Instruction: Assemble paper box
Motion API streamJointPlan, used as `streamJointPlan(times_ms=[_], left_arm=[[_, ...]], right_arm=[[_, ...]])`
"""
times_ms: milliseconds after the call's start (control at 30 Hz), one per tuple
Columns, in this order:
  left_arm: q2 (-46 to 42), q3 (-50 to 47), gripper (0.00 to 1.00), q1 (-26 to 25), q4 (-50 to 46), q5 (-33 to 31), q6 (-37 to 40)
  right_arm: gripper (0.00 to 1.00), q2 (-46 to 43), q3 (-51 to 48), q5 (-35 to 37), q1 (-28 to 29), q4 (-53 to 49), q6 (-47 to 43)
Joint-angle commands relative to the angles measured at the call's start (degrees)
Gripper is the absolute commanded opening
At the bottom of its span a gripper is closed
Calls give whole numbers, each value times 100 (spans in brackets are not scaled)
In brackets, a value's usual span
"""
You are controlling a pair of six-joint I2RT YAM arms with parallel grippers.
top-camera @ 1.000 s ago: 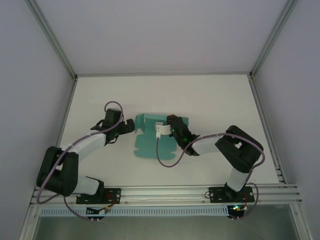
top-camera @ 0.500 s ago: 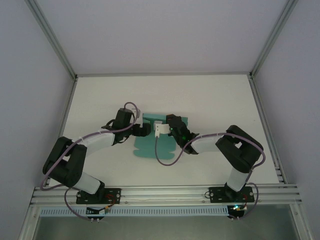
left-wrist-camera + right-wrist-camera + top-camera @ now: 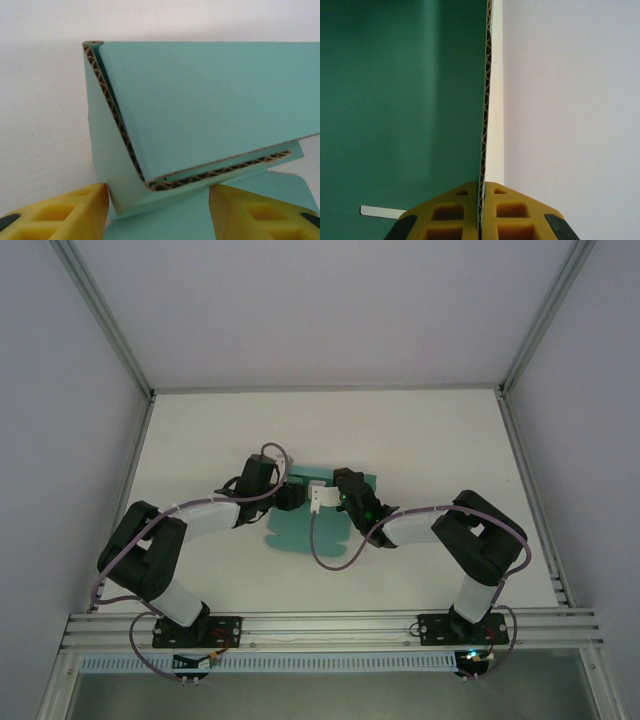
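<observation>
Teal paper box [image 3: 298, 528], one, right end effector [image 3: 481, 192] pinching it, left end effector [image 3: 159, 192] half-open astride it.

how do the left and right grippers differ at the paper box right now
The left gripper has jaws apart, straddling a folded, doubled corner of the paper box; the right gripper has jaws shut, pinching a single card edge. Both have yellow fingers and work the same teal box.

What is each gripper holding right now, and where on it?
Right gripper pinches the paper box by a raised panel's edge. Left gripper straddles a folded corner flap; whether it grips cannot be told.
</observation>
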Motion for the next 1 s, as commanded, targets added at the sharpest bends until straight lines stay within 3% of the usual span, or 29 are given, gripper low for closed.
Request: streamJointPlan(times_ms=[0,333,533,800,933,967], left_arm=[[103,206,49,-125,381,-331,143],[241,274,33,-792,756,-1659,-195],[389,274,31,-847,744,-2505,-942],[649,438,34,-1226,762,-3389,-1222],[655,601,39,-1285,578,-3029,-1063],[507,494,44,-1275,586,-3033,-1049]], right_arm=[[0,58,-168,-536,73,-942,81],[0,-56,-168,-651,79,-1121,432],[0,-69,-211,-612,77,-1069,492],[0,-82,-242,-581,79,-1038,570],[0,-90,-264,-555,63,-1042,581],[0,-105,-280,-547,53,-1042,578]])
